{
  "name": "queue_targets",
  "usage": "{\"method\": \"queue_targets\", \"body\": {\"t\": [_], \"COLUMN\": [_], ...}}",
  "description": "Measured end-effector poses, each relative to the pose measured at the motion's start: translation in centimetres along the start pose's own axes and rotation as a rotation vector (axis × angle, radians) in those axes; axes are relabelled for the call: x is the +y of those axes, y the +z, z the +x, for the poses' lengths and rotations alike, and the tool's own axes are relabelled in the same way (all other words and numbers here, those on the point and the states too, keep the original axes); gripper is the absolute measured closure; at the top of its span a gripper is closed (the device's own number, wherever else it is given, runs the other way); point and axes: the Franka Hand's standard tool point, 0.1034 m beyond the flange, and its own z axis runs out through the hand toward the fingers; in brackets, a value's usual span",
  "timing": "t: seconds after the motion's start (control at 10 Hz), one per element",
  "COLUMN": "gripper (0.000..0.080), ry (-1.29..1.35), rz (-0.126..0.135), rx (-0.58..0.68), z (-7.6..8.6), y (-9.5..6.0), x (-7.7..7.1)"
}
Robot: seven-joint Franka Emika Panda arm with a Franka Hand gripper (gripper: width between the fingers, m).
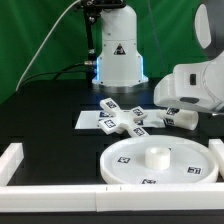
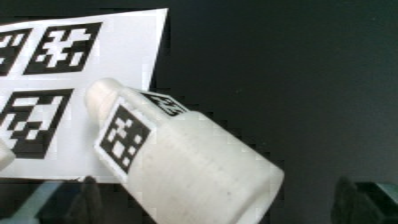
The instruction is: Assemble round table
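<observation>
The wide round disc [image 1: 127,152] with a raised hub lies flat at the front of the exterior view. The smaller flat-armed piece [image 1: 128,120] lies behind it, partly on the marker board [image 1: 88,120]. The short thick cylinder [image 1: 186,120] lies on its side at the exterior view's right, under my hand. In the wrist view the cylinder [image 2: 187,160] lies tilted, its tagged end overlapping the marker board [image 2: 80,60]. My gripper [image 2: 214,208] is open. Its dark fingers [image 2: 54,205] stand on either side of the cylinder's near end, with a gap on each side. In the exterior view my gripper [image 1: 183,112] is low over the cylinder.
Long white border rails run along the front [image 1: 60,188] and the exterior view's left [image 1: 12,158]. The robot base [image 1: 118,55] stands at the back centre. The table surface is black.
</observation>
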Motion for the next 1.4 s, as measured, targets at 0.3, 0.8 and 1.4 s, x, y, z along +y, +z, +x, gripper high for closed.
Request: {"method": "queue_targets", "body": {"t": [0.3, 0.8, 1.4], "gripper": [0.0151, 0.0151, 0.0151], "ry": [0.020, 0.040, 0.047], "rz": [-0.004, -0.012, -0.017], "rx": [-0.018, -0.035, -0.056], "z": [0.0, 0.2, 0.0], "y": [0.9, 1.9, 2.6], "x": [-0.1, -0.2, 0.2]}}
